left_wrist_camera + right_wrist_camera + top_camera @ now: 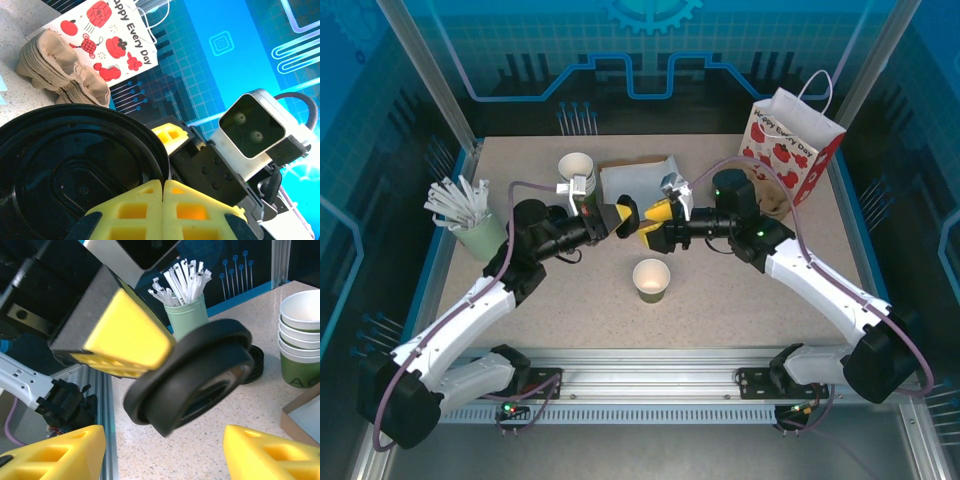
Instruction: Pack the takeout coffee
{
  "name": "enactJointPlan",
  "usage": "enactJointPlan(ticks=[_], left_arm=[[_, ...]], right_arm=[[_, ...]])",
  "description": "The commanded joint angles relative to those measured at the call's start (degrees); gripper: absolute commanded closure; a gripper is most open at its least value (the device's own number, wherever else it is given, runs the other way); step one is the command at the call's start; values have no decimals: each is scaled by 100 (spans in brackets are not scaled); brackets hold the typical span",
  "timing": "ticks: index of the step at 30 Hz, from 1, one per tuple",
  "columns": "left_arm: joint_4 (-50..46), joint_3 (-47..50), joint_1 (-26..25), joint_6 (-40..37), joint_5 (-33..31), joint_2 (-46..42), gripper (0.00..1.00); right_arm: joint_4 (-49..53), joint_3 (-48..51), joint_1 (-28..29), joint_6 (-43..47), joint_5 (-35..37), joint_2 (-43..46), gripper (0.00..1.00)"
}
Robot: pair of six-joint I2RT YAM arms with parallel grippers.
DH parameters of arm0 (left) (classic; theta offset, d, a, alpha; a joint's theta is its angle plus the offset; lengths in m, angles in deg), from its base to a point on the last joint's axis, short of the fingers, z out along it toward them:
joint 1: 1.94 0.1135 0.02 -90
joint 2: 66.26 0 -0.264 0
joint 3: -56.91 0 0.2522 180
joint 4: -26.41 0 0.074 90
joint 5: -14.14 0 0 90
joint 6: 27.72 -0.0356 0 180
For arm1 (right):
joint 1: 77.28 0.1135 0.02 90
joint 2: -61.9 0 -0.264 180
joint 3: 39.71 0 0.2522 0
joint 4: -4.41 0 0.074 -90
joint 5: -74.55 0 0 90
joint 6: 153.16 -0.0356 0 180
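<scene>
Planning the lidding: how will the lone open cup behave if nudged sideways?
Likely light, so it slides or tips: the cup looks empty and stands free. Its open paper rim probably dents if pinched.

text | gift bag (107, 42) | black print reads "…appy Every Day", first letter cut off at the frame edge

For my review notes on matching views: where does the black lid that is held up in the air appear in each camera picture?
Top external: black lid, a small dark shape mid-picture between the left hand and the right hand.
Left wrist: lower left, large, beside the left hand's shut yellow fingers.
Right wrist: centre, tilted in the air.
Shared landmark: the left hand's yellow fingers at the lid's rim.
</scene>
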Motion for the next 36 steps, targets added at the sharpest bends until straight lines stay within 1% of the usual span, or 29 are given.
enactJointPlan(ticks=[1, 3, 6, 11, 17, 23, 31, 36], left_arm=[[237, 59, -74, 48, -114, -29, 100], [224, 60, -93, 61, -167, -45, 100], [254, 54, -125, 80, -228, -49, 100], [305, 62, -173, 129, -384, -73, 100], [460, 96, -191, 255, -518, -91, 100], [601, 154, -198, 379, -606, -99, 100], [597, 262, -208, 398, -740, -192, 100], [510, 298, -207, 340, -786, -240, 100]], right_arm=[[-52, -133, 234, -448, 458, -8, 34], [-19, -126, 408, -553, 931, 38, 33], [31, -133, 597, -637, 1423, 40, 34], [-137, -32, 905, -701, 2030, 47, 36], [-313, 100, 1327, -520, 2951, 119, 46], [-340, 138, 1572, -380, 3765, 145, 59], [-274, 136, 1632, -356, 4290, 217, 68], [-158, 111, 1630, -202, 4408, 230, 72]])
